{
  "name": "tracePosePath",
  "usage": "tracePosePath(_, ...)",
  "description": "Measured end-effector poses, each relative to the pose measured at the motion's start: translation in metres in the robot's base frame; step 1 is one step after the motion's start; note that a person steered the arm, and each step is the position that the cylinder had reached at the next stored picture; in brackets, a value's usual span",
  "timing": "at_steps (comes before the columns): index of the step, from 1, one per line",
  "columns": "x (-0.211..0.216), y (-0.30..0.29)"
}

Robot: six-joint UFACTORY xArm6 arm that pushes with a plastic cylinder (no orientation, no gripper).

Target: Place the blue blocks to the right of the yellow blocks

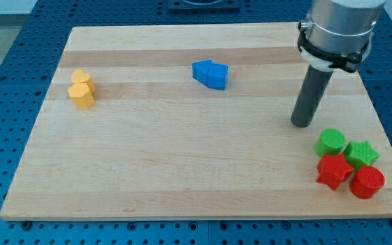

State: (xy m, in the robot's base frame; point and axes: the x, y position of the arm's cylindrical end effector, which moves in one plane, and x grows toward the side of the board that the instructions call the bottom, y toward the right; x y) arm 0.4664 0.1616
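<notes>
Two blue blocks (210, 73) sit pressed together on the wooden surface (182, 163), up toward the view's top and a little right of centre, and that pair is what this task is about. Far off at the view's left edge waits the yellow pair (82, 89), one block stacked close against the other in the picture, touching. So the blue already lies to the view's right of the yellow, but well apart from it, with bare wood between.

Now the key relation: the rod's tip (303, 124) stands on the surface at the view's right, and the blue pair lies up and to the view's left of it. The tip is on the far side of the blue from the yellow, which looks like the right side to push from if the blue is to close in on the yellow. The pair's long axis runs roughly left to right.

No hand is fitted here, just a bare rod, so nothing opens or clamps.

No containers appear. Down at the view's bottom right huddle a green round block (331, 141), a green star (361, 153), a red star (334, 171) and a red round block (367, 182), just below the tip, not touching it.
</notes>
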Motion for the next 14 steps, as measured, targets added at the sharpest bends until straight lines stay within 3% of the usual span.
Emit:
tracePosePath(2, -0.018, 0.000)
tracePosePath(3, -0.062, 0.000)
tracePosePath(7, -0.107, -0.134)
tracePosePath(11, -0.165, -0.189)
tracePosePath(14, -0.171, -0.251)
